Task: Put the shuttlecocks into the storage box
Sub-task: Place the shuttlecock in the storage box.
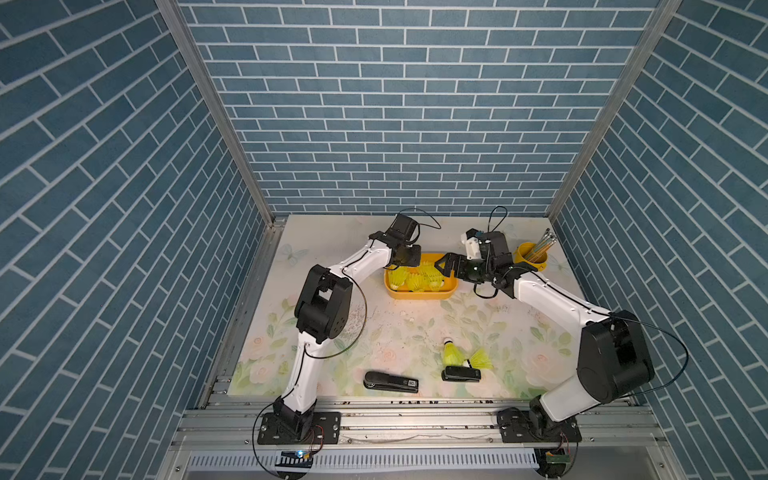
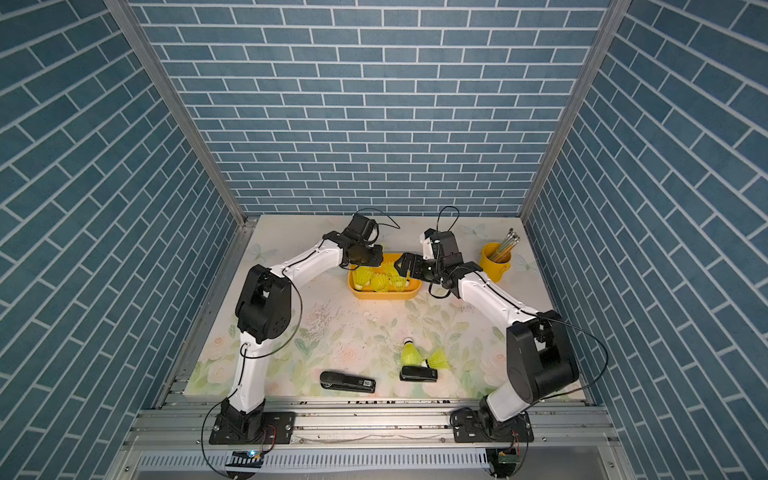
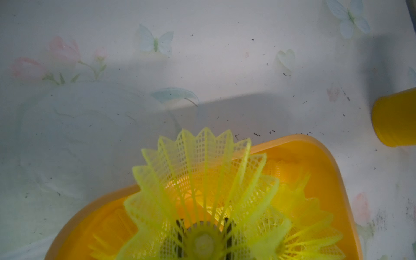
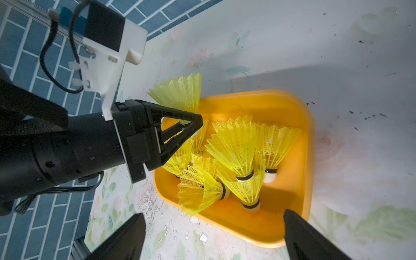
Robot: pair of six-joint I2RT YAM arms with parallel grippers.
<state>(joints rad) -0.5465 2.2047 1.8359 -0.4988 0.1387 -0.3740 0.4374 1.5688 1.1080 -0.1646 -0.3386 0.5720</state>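
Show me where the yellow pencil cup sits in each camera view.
In a top view: pencil cup at the table's back, right of the storage box.
In a top view: the cup, same spot.
Left wrist: its side, cut by the frame edge.
Right wrist: not in it.
Shared landmark: the storage box.

The left arm [image 1: 305, 374] and right arm [image 1: 552, 297] reach forward, elbows bent. The left gripper [image 4: 193, 123] is clamped on a shuttlecock [image 4: 180, 92]; the right gripper [image 4: 213, 213] gapes wide.
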